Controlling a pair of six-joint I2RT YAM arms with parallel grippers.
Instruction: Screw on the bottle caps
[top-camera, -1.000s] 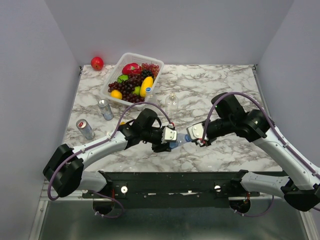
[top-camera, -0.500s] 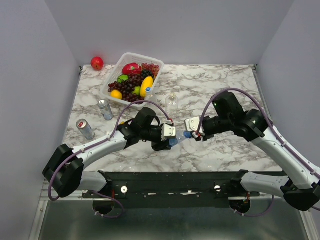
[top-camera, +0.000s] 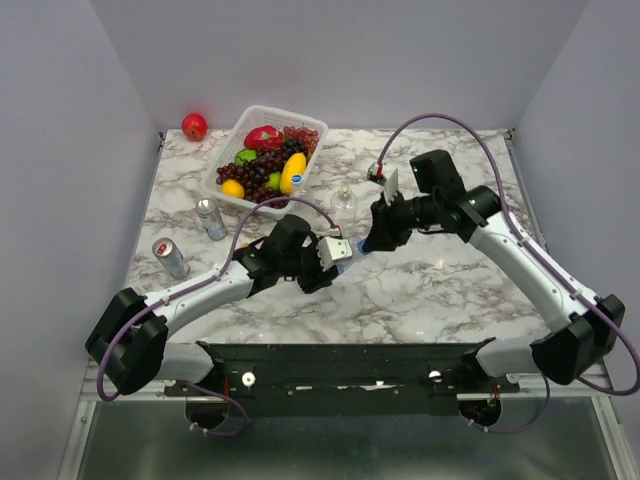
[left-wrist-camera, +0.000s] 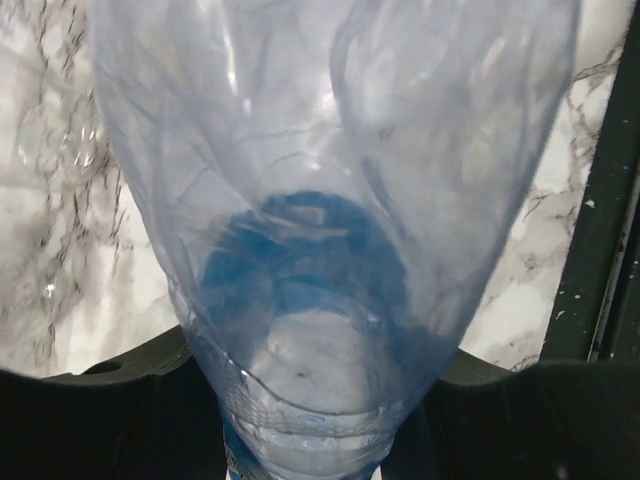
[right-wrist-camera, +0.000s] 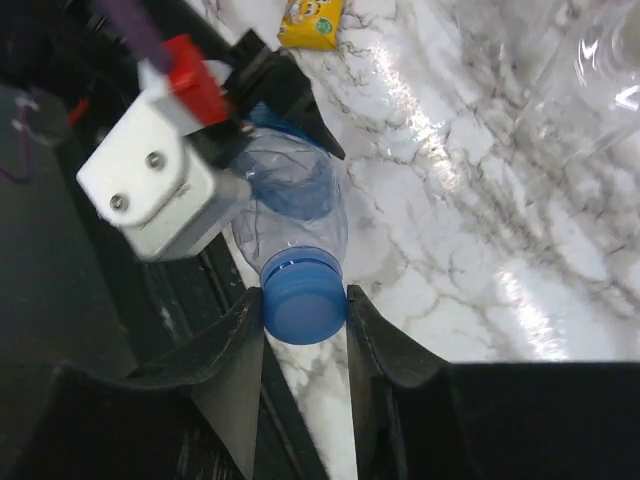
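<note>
over the marble surface (top-camera: 450, 290), the left jaws are clamping the blue-tinted bottle (left-wrist-camera: 330, 180) tipped on its side, and the right jaws are pinching the blue cap (right-wrist-camera: 302, 300) on its neck, so the threading step is running. next, the right jaws are needing to let go of the cap while the left jaws are holding firm. the basket (top-camera: 222, 160) is carrying grapes (top-camera: 262, 182) and fruit (top-camera: 293, 172); the bottle is looking empty.

The table (top-camera: 450, 300) is white, veined grey like marble. The bottle (left-wrist-camera: 330, 180) is clear with a blue tint; its cap (right-wrist-camera: 303, 300) is plain blue.
</note>
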